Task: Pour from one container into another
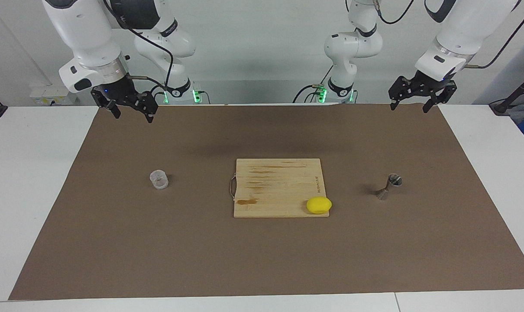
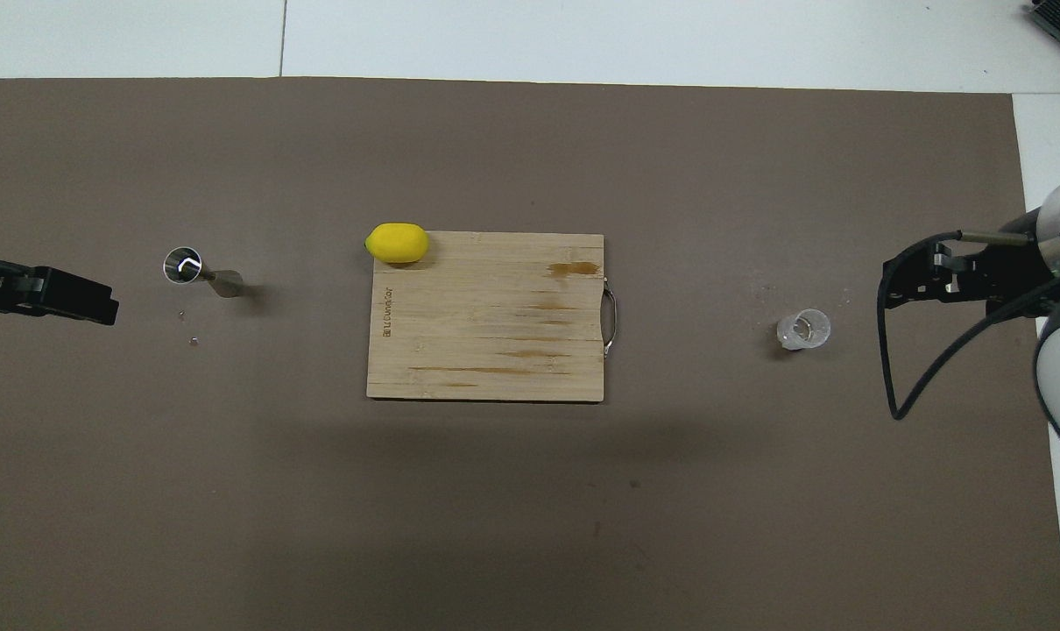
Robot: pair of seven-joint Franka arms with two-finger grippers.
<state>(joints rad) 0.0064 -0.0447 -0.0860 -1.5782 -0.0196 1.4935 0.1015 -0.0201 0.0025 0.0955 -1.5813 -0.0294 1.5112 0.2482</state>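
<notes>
The clear cup (image 1: 159, 179) stands upright on the table toward the right arm's end, well apart from the right gripper (image 1: 132, 111), which hangs raised with fingers spread and empty. The steel jigger (image 1: 389, 187) stands toward the left arm's end, likewise well clear of the left gripper (image 1: 410, 102), whose fingers are spread and empty.

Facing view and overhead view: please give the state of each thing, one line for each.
clear cup: upright on the mat, untouched.
steel jigger: upright on the mat, untouched.
lemon: whole, on the cutting board's corner.
cutting board: flat.
left gripper: open, raised.
right gripper: open, raised.
</notes>
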